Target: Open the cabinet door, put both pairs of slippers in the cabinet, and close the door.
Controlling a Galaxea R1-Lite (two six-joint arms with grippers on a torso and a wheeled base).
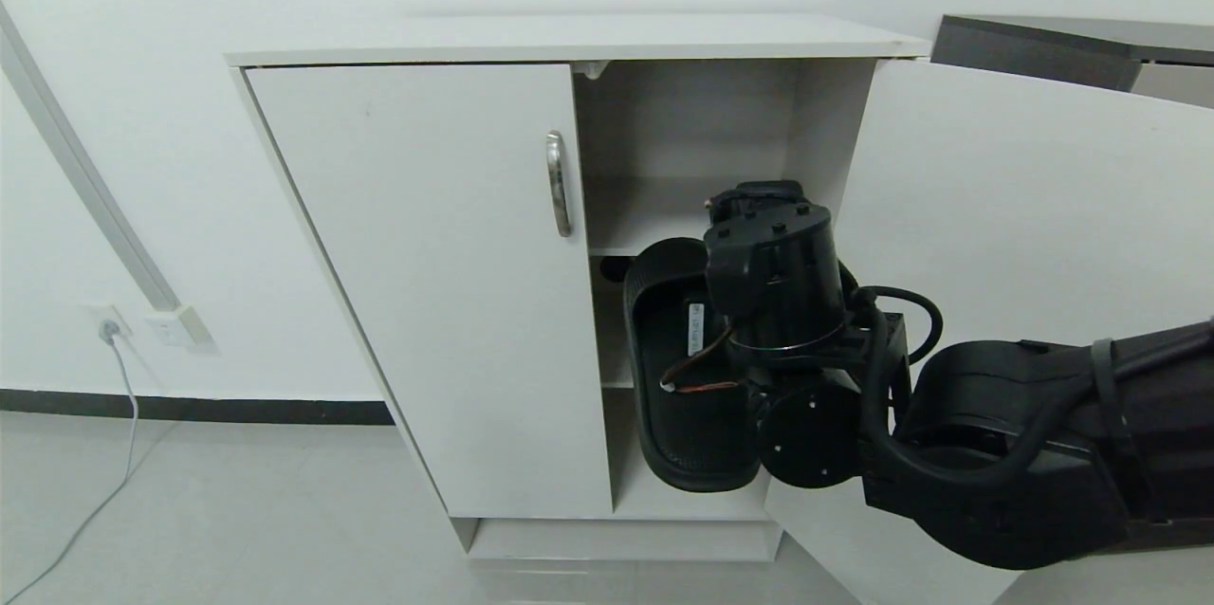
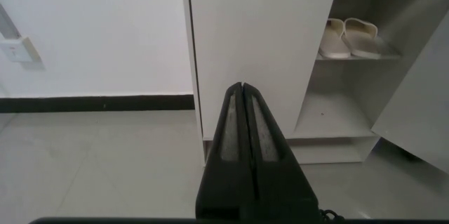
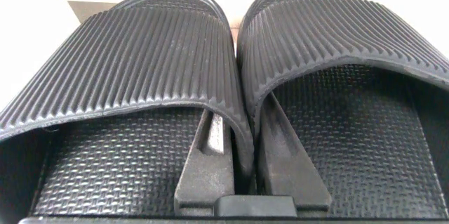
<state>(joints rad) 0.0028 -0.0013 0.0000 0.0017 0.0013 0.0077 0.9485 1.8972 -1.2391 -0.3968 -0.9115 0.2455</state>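
The right gripper's [image 3: 243, 112] fingers [image 3: 210, 161] are clamped together on the two touching inner walls of the black slippers [image 3: 140, 62], one finger inside each shoe under its ribbed strap, and that thin pinch is probably the weakest link: the walls look soft, so either shoe could twist or slide out if the pair bumps anything. Seen from the head, the black slippers [image 1: 678, 368] are held about level, toes toward the open right half of the cabinet [image 1: 569, 36], crossing in front of a shelf edge [image 1: 616, 385], so I judge that pushing them straight in at the height of that edge would catch a toe on it and lever them out of the grip; clear of it, they can likely go in toes first as they are. A pale pair of slippers [image 2: 349, 38] already sits on a shelf [image 2: 389, 57] inside, and a careless entry at that level could shove them back or stack one pair on the other. The arm works just beside the open right door [image 1: 1024, 207], so a wide swing of the elbow could knock it. The left gripper [image 2: 242, 97] hangs low in front of the closed left door [image 1: 427, 283], fingers together on nothing, well clear of the load
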